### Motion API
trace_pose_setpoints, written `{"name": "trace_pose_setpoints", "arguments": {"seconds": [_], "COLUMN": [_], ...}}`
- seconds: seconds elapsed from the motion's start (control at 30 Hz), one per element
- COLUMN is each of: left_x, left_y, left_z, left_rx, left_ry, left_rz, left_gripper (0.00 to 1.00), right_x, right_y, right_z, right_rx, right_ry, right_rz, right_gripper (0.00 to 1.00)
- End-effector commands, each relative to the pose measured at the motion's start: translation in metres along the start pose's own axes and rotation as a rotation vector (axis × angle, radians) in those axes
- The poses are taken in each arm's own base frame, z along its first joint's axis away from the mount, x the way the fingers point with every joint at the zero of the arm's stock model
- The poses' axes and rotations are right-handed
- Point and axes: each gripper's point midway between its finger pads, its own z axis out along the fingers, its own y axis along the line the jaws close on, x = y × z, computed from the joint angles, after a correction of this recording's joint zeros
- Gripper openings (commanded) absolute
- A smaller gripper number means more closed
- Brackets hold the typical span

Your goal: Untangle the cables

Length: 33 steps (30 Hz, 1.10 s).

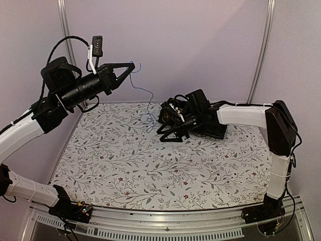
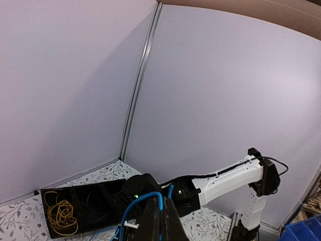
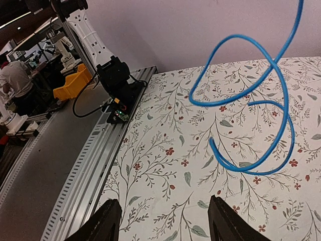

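left pincer (image 1: 132, 66) raised left-rear | cable (image 3: 251, 171) hanging from it, above table (image 1: 125, 165) | tray (image 1: 219, 132) right-rear

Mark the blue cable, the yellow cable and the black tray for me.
blue cable (image 3: 251, 170): right wrist view, lower arc of its loop.
yellow cable (image 2: 61, 216): left wrist view, middle of the bundle.
black tray (image 2: 75, 187): left wrist view, rim along its upper edge.

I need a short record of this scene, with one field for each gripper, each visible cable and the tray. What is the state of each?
left gripper: high above the table, shut on the blue cable
blue cable: hangs from the left gripper in loose loops toward the floral table cover
right gripper: open, low over the cover, near the loops, holding nothing
yellow cable: bundled in one end compartment of the black tray
black tray: far side of the table, by the right gripper
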Motion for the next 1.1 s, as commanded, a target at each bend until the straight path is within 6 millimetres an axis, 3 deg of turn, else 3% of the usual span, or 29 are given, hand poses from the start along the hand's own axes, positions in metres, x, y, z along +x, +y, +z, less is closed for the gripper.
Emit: {"name": "trace_pose_setpoints", "arguments": {"seconds": [0.0, 0.1, 0.5, 0.8, 1.07], "left_x": [-0.002, -0.003, -0.003, -0.004, -0.003], "left_y": [-0.007, -0.009, -0.014, -0.016, -0.017], "left_z": [0.008, 0.011, 0.011, 0.012, 0.013], "left_rx": [0.037, 0.053, 0.073, 0.081, 0.082], "left_ry": [-0.014, -0.014, -0.019, -0.026, -0.026], "left_rz": [0.004, -0.001, -0.031, -0.032, -0.034], "left_gripper": [0.0, 0.0, 0.0, 0.0, 0.0], "right_x": [0.002, 0.005, 0.004, 0.007, 0.016], "right_y": [-0.015, -0.025, -0.015, -0.04, -0.051], "right_z": [0.002, 0.005, 0.011, 0.016, 0.022], "right_rx": [0.036, 0.059, -0.053, 0.043, 0.055], "right_ry": [0.015, 0.017, -0.025, -0.011, 0.002], "right_rz": [0.059, 0.089, 0.139, 0.192, 0.24], "right_gripper": [0.63, 0.63, 0.64, 0.62, 0.61]}}
